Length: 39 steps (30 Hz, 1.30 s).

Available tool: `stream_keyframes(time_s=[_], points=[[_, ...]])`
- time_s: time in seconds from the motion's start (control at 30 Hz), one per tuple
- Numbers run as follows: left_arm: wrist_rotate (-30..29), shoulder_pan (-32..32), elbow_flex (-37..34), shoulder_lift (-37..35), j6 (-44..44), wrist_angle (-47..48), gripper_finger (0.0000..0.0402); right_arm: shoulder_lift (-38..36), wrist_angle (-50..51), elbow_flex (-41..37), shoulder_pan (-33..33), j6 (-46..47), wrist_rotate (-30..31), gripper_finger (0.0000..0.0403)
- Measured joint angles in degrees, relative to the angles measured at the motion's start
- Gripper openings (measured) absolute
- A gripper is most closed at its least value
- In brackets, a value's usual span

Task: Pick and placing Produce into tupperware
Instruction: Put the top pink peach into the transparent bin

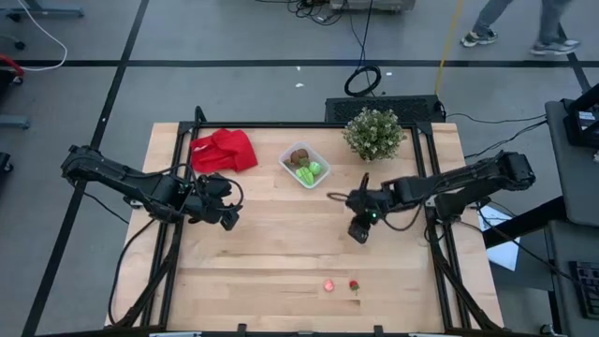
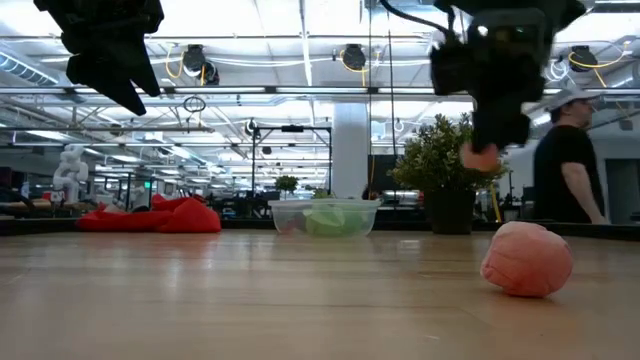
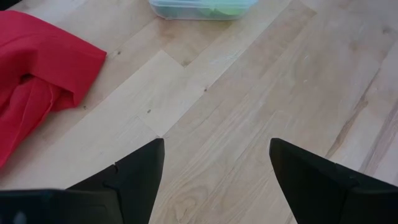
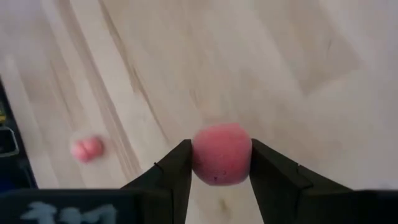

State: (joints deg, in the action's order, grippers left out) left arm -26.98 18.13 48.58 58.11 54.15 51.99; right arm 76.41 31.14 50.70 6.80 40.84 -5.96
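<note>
The clear tupperware point(image 1: 304, 166) stands on the table's far middle and holds a brown piece and green pieces; it also shows in the low view point(image 2: 325, 216). A pink piece point(image 1: 329, 285) and a small red piece point(image 1: 354, 285) lie near the table's near edge. My right gripper point(image 1: 360, 231) hangs above the table's middle right, shut on a round pink-red toy fruit point(image 4: 221, 154). My left gripper point(image 3: 214, 146) is open and hovers over bare wood near the red cloth point(image 1: 225, 150), touching nothing. My right gripper pinches the round pink-red fruit by its two opposite sides point(image 4: 198, 155) between its two fingers point(image 4: 177, 165). The fingers come from above, pointing down. In the low view the fruit point(image 2: 480, 155) hangs lifted clear of the table.
A bushy potted plant point(image 1: 372, 133) stands at the far edge, right of the tupperware. The crumpled red cloth lies at the far left. A person point(image 2: 570, 165) stands in the room beyond the table. Bare wood lies between the two grippers and toward the near edge.
</note>
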Motion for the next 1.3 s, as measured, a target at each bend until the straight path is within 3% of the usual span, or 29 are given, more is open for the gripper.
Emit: stream_keyframes(time_s=[0.27,0.8,1.03,1.3], points=[[-0.02,0.00,0.00,0.00,0.00,0.01,0.0296,4.24,1.75,9.33,-7.38,-13.53,0.02,0.0132],[-0.04,0.00,0.00,0.00,-0.47,0.17,0.0296,24.29,7.42,36.09,-21.01,-35.90,0.11,0.0132],[-0.51,-0.11,0.00,0.00,-2.31,0.24,0.0296,31.62,7.80,41.41,-26.06,-39.06,0.04,0.0132],[-1.59,-0.15,0.00,0.00,-2.98,0.23,0.0296,36.25,7.82,41.74,-29.32,-40.30,-0.13,0.0132]])
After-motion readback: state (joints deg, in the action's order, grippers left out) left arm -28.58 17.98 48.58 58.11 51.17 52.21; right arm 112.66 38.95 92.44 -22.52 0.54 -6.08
